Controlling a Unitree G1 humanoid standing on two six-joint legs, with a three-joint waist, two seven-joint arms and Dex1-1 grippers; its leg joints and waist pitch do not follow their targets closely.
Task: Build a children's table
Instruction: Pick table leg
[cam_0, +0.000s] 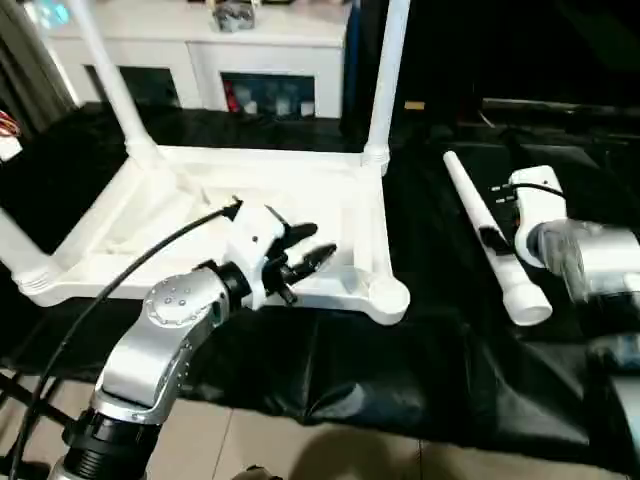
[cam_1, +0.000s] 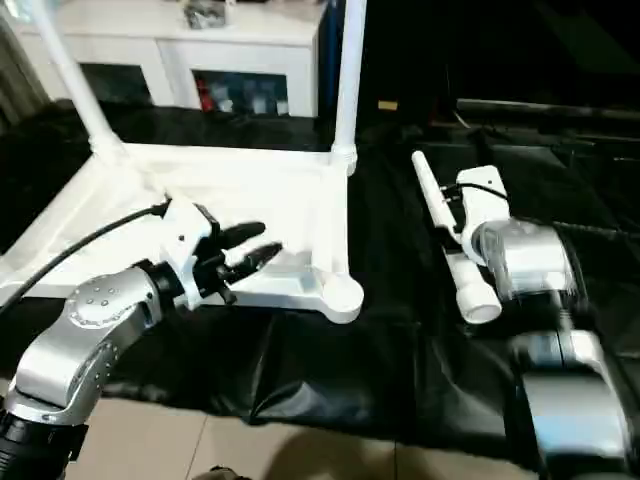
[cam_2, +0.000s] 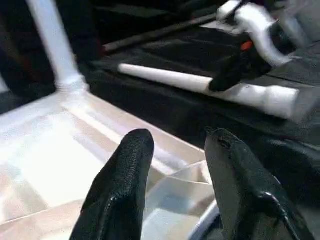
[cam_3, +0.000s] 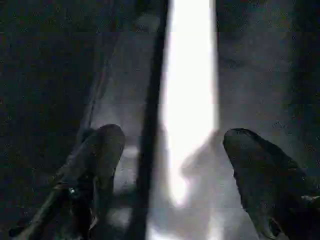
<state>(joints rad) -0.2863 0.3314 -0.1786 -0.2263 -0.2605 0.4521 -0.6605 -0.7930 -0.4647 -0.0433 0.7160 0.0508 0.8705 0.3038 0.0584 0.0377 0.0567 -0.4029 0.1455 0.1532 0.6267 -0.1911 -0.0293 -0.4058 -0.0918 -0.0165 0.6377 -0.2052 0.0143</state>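
Note:
The white tabletop (cam_0: 250, 190) lies upside down on black cloth, ribs up. Upright legs stand in its far left socket (cam_0: 110, 80) and far right socket (cam_0: 388, 80), and a third leg (cam_0: 15, 250) shows at the near left corner. No tube is in the near right socket (cam_0: 390, 298). A loose leg (cam_0: 480, 215) lies on the cloth to the right. My left gripper (cam_0: 320, 243) hovers open over the tabletop's near rim, holding nothing. My right gripper (cam_3: 172, 137) is open, one finger on each side of the loose leg (cam_3: 190, 100), with gaps between.
A white glass-door cabinet (cam_0: 200, 60) stands behind the table. The black cloth (cam_0: 420, 370) hangs over the front edge, with tiled floor (cam_0: 300, 450) below. A black cable (cam_0: 120, 270) runs along my left forearm.

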